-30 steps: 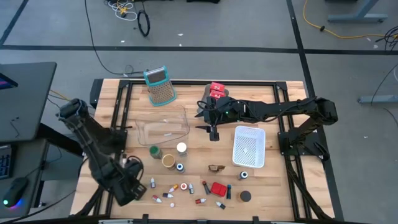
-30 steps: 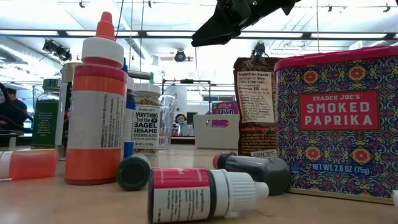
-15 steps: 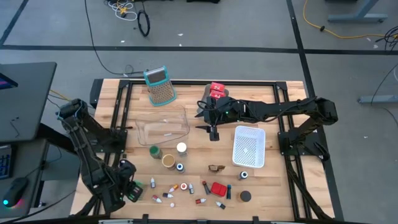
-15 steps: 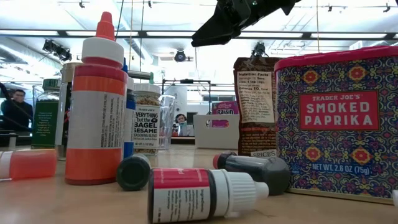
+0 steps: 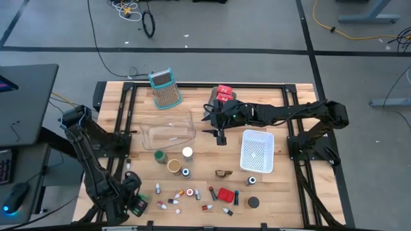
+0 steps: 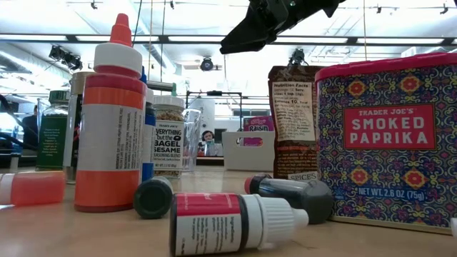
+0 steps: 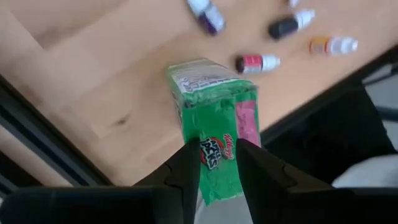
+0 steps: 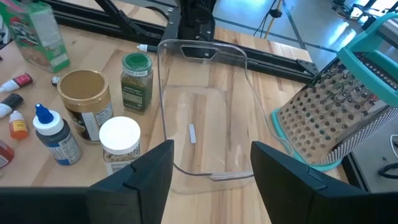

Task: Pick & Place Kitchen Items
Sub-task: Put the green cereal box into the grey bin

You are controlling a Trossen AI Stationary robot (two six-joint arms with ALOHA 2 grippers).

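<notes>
Left gripper (image 7: pixel 217 163), clamped on a green packet (image 7: pixel 216 118), has swung back to the table's near-left corner w/ it, suggesting a carry underway; right gripper (image 8: pixel 211 163), fingers apart, hangs beside a clear dish (image 8: pixel 205 118).

The red tin (image 6: pixel 389 139) reads "TRADER JOE'S SMOKED PAPRIKA"; the seasoning jar (image 6: pixel 169 137) reads "EVERYTHING BUT THE BAGEL SESAME".

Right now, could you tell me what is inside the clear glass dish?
The clear glass dish holds only a small pale strip on its bottom. The right gripper hangs beside it.
</notes>
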